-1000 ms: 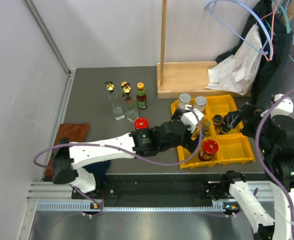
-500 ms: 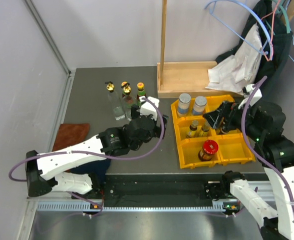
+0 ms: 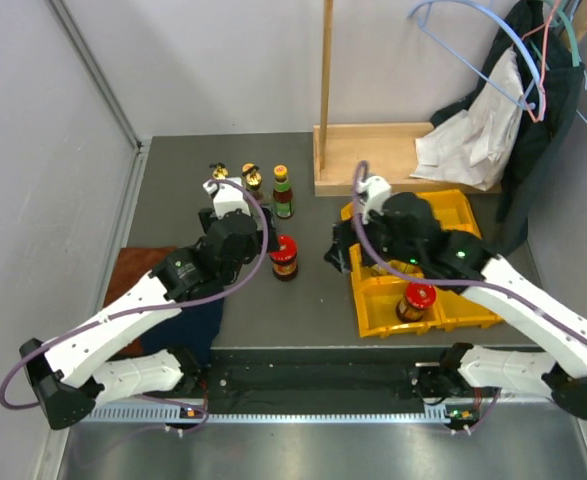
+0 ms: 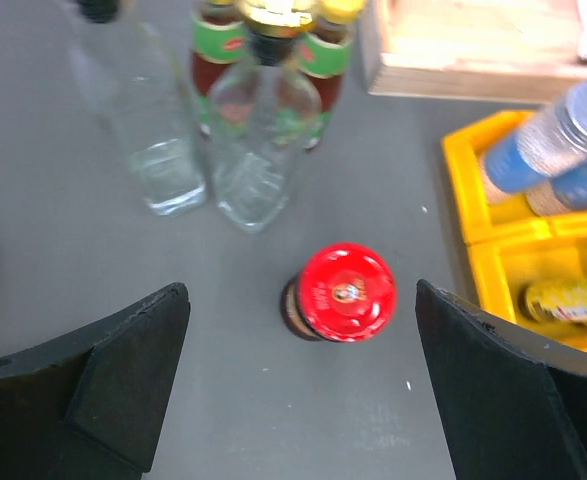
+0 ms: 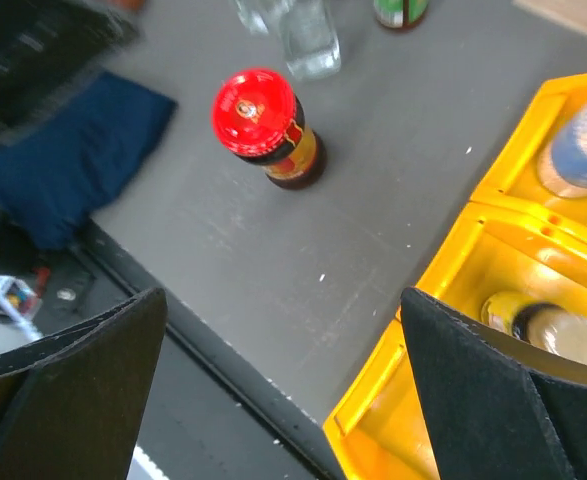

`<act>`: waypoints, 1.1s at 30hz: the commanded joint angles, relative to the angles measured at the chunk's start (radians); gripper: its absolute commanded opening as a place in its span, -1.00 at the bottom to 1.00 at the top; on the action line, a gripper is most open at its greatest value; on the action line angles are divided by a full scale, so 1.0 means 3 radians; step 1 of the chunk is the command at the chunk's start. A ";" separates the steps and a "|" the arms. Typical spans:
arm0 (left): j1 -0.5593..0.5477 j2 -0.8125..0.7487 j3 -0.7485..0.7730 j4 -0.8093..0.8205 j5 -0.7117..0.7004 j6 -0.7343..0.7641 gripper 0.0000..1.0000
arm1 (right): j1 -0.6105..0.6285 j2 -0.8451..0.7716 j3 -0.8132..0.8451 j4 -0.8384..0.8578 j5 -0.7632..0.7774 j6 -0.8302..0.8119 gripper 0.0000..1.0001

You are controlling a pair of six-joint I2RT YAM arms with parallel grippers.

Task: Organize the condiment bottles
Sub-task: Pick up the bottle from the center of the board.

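A red-lidded dark jar [image 3: 284,255] stands alone on the grey table left of the yellow bin [image 3: 443,205]; another red-lidded jar [image 3: 416,298] sits in the bin's front compartment. Two clear gold-stoppered bottles [image 4: 151,130] [image 4: 258,140] and green-labelled dark bottles [image 3: 281,192] stand at the back. My left gripper [image 4: 301,287] hovers open above the table, the lone jar [image 4: 338,293] showing between its fingers. Open as well, my right gripper [image 5: 281,292] hangs over bare table by the bin's left wall [image 5: 443,290], the jar [image 5: 263,125] off to its far left. Silver-lidded jars [image 4: 558,150] stand in the bin.
A wooden stand [image 3: 373,160] sits behind the bin. Clothes on hangers [image 3: 528,100] crowd the back right. A brown cloth [image 3: 138,265] and a dark blue cloth [image 3: 198,320] lie at the near left. A metal rail [image 3: 303,410] runs along the near edge.
My left arm swung from over the bin leftward to the loose bottles. My right arm swept in from the far right to the bin's left side. Both grippers stayed open.
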 commanded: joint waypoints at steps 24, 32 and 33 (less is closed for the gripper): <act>0.1677 -0.0175 -0.0646 -0.0239 0.1032 -0.0537 0.98 | 0.0490 0.2045 0.0747 0.0971 0.0268 -0.0382 0.97; 0.1702 -0.0180 -0.0666 -0.0218 0.1048 -0.0542 0.98 | 0.0500 0.2265 0.0798 0.1007 0.0273 -0.0367 0.98; 0.1702 -0.0186 -0.0676 -0.0213 0.1048 -0.0547 0.98 | 0.0500 0.2290 0.0809 0.1007 0.0283 -0.0357 0.98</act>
